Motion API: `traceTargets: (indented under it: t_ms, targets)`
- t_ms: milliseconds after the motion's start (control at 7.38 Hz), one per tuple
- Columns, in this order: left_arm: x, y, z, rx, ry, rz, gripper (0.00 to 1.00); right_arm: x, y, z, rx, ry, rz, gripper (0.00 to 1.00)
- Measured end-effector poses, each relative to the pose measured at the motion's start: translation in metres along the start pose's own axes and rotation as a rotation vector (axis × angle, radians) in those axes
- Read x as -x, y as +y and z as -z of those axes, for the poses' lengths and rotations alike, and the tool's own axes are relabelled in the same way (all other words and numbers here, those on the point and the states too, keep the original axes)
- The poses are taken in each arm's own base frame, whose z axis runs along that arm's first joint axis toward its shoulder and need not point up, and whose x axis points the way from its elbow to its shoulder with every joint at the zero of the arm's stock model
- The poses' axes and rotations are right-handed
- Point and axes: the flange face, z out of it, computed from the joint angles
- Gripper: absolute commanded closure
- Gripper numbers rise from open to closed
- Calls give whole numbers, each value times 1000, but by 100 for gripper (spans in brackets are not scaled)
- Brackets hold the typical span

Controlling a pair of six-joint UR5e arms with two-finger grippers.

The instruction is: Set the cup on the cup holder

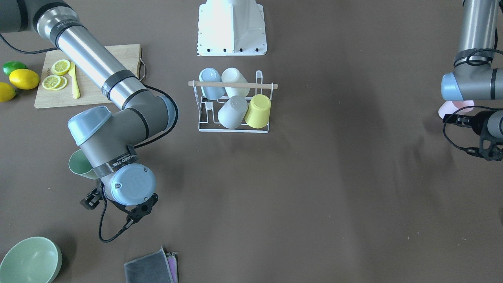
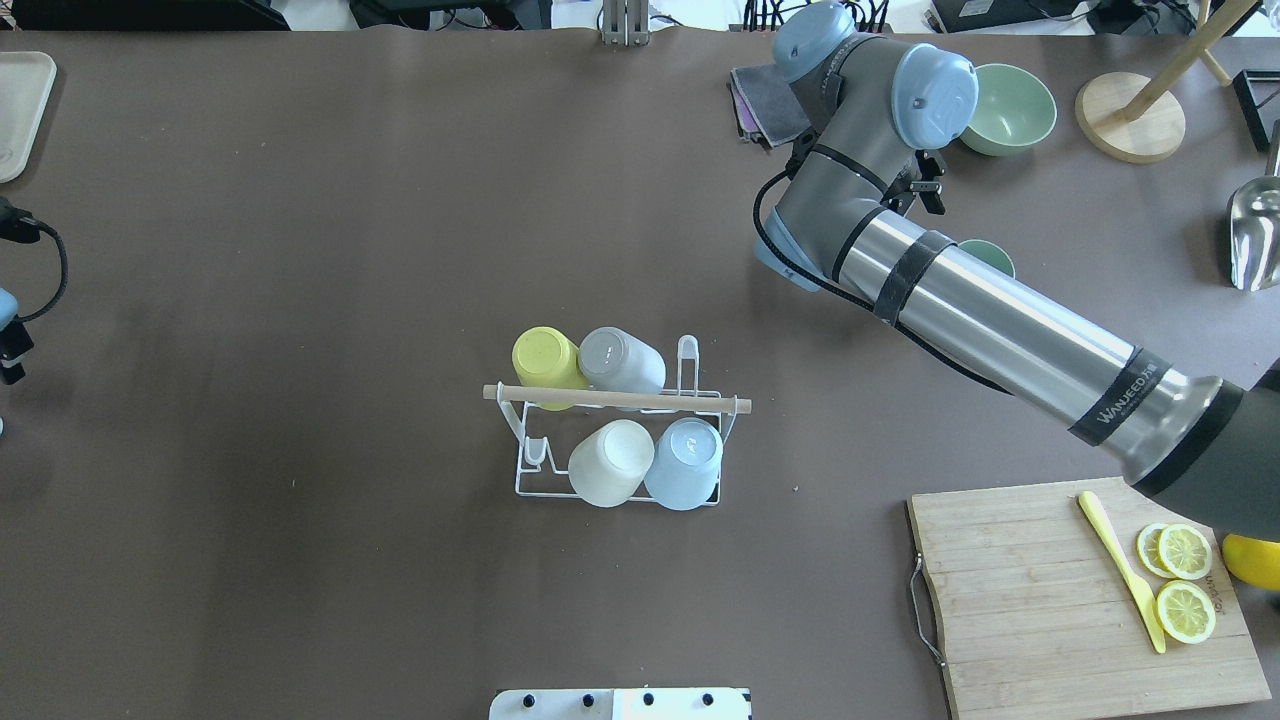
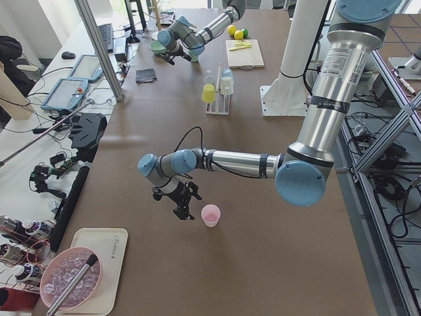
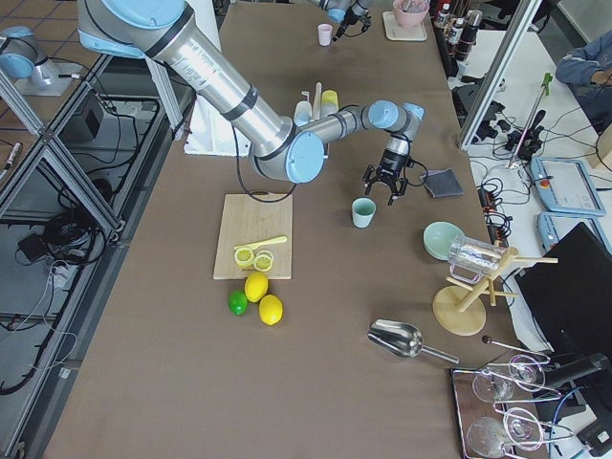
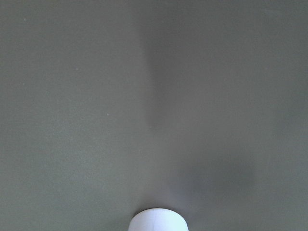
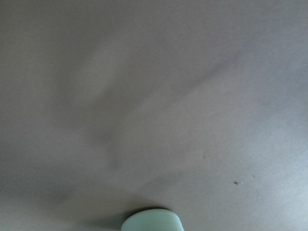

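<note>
The white wire cup holder [image 1: 235, 84] [image 2: 620, 400] stands mid-table with yellow, grey, white and blue cups on its pegs. A green cup [image 1: 80, 165] [image 4: 363, 212] stands upright on the table beside my right gripper [image 1: 89, 200] [image 4: 387, 186], which is open and empty; the cup's base shows at the bottom of the right wrist view [image 6: 152, 221]. A pink cup [image 3: 210, 215] [image 1: 452, 108] stands next to my left gripper [image 3: 183, 209], open and just short of it.
A wooden cutting board [image 2: 1020, 590] with lemon slices and a yellow knife lies near the right arm's base. A green bowl [image 1: 29, 261] and folded cloths [image 1: 151, 269] sit beyond the right gripper. Lemons and a lime [image 1: 23, 78] lie beside the board.
</note>
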Motion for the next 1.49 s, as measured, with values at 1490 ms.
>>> traceTargets:
  t_ms: [1490]
  targets:
    - [-22,-15,-68,263,-74,-102,3,16,18,-70,147,12,143,0]
